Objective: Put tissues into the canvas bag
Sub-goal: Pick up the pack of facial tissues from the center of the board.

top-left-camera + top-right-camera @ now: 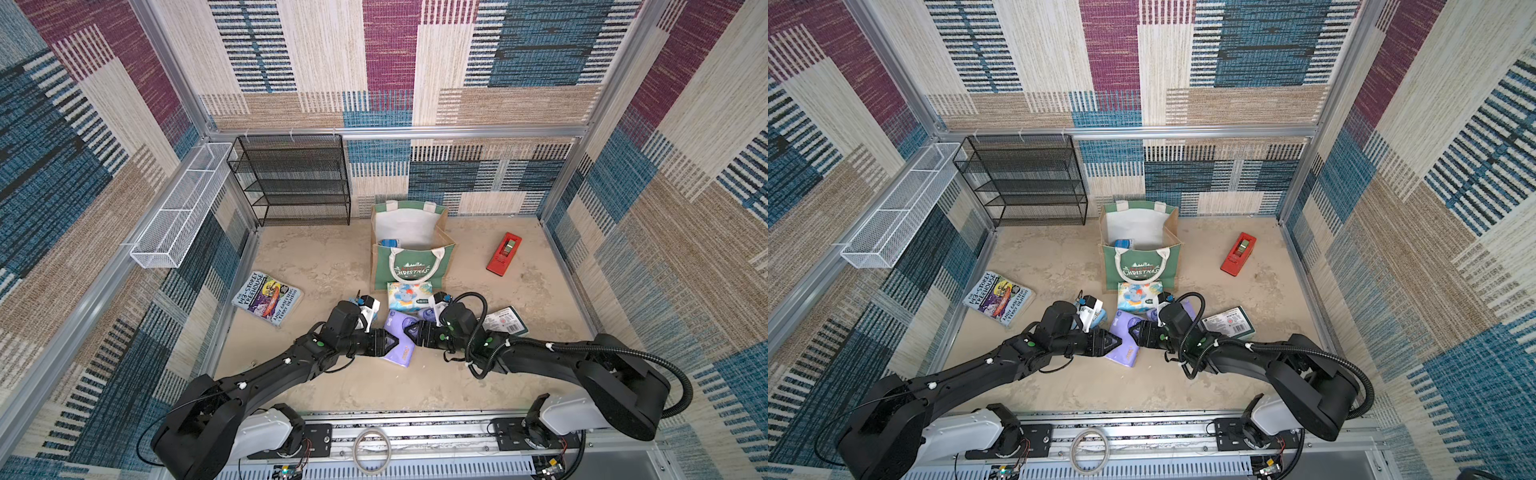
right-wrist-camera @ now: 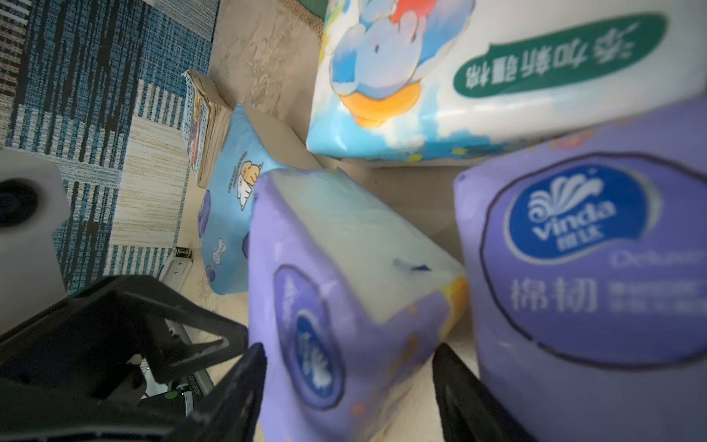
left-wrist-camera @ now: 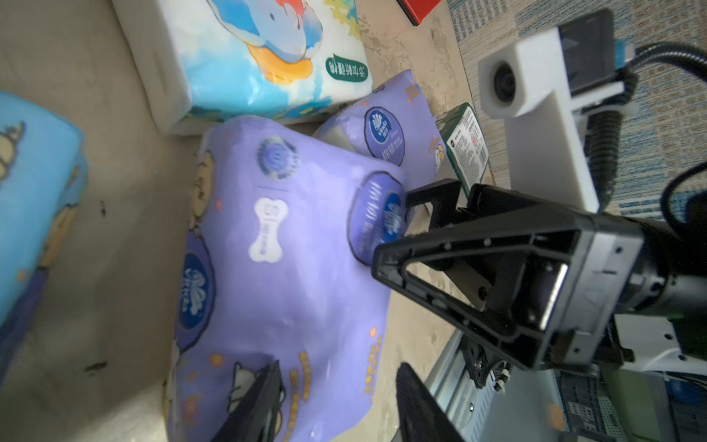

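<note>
A lilac tissue pack (image 1: 400, 345) lies on the floor in front of the canvas bag (image 1: 384, 274), between both arms. My right gripper (image 2: 350, 348) is part open around one end of it, with a finger at each side. My left gripper (image 3: 338, 367) is half open across the opposite edge; one finger lies over the wrapper and the other stands clear of it. Nearby lie the elephant pack (image 1: 409, 296), a second lilac pack (image 2: 593, 268), a light blue pack (image 3: 34, 191) and a flat green-and-white pack (image 1: 505, 322). A blue pack (image 1: 389, 243) shows inside the bag.
A purple book (image 1: 267, 298) lies at the left and a red oblong object (image 1: 504, 253) at the right. A black mesh shelf (image 1: 295, 183) stands at the back left, beside a white wire basket (image 1: 183, 208) on the wall. A tape roll (image 1: 371, 451) rests on the front rail.
</note>
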Action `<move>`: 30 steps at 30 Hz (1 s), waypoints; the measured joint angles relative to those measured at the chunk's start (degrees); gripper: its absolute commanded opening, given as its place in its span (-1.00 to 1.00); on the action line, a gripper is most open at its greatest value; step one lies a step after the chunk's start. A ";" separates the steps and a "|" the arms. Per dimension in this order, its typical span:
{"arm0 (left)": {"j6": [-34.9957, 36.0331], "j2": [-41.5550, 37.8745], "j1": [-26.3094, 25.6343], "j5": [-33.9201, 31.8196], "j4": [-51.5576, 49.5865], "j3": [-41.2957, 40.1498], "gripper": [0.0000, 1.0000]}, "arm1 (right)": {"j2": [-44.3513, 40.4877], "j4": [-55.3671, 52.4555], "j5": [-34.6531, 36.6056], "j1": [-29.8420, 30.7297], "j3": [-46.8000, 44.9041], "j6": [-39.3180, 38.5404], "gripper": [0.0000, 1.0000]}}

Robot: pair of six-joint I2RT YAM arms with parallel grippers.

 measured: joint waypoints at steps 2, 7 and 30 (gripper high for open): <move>-1.81 -2.05 -0.44 0.68 0.66 -1.60 0.08 | 0.02 -0.92 0.00 -0.31 0.55 -0.46 0.43; -2.78 -9.07 0.13 -2.67 -2.62 -1.79 0.24 | -0.44 -2.54 0.02 -0.44 0.94 -1.18 0.43; 2.36 10.58 3.19 -0.94 -7.69 7.06 0.39 | 1.92 -7.65 2.67 2.69 2.64 0.31 0.03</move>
